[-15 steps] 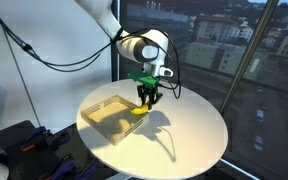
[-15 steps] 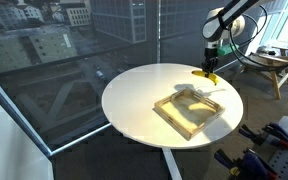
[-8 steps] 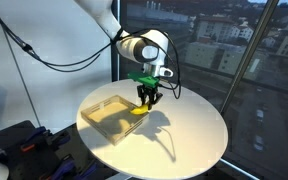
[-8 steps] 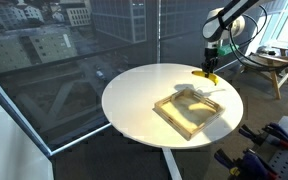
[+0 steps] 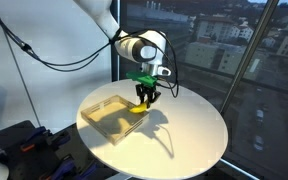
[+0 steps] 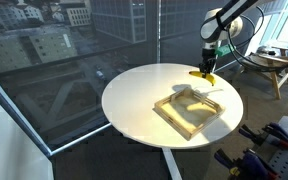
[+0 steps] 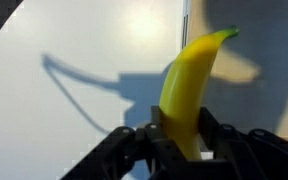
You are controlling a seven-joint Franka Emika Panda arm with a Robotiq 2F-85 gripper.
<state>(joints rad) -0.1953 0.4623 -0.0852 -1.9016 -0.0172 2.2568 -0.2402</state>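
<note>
- While the arm (image 5: 102, 18) hangs over the round white table (image 5: 189, 135), the gripper (image 5: 147, 97) is closed on a banana (image 5: 140, 109), with nothing else in its grasp.
- Wrist view is the giveaway: the jaws are pinched in snug against both sides of the banana (image 7: 189, 85). They grip it near its middle, so much of the fruit and its greenish tip stick out free.
- Location-wise, in both exterior views the banana sits close to the table's edge on the arm's side. It's right by the nearest corner of the shallow wooden tray (image 6: 173, 121), over or just past that tray's rim (image 5: 102, 101).
- It looks lifted clear of the tabletop to me, but from these angles I can't swear there's a gap underneath.
- My two cents on doing this bit well: even with a grip near the middle, the free ends can pivot in the jaws, so I'd go slow with no wrist flicks.
- I'd say go easy on the squeeze too. Bananas are soft and bruise fast, so firm enough not to slip is plenty.
- I'd also watch the tray's wall, since the dangling end is the first thing that could clip it.
</note>
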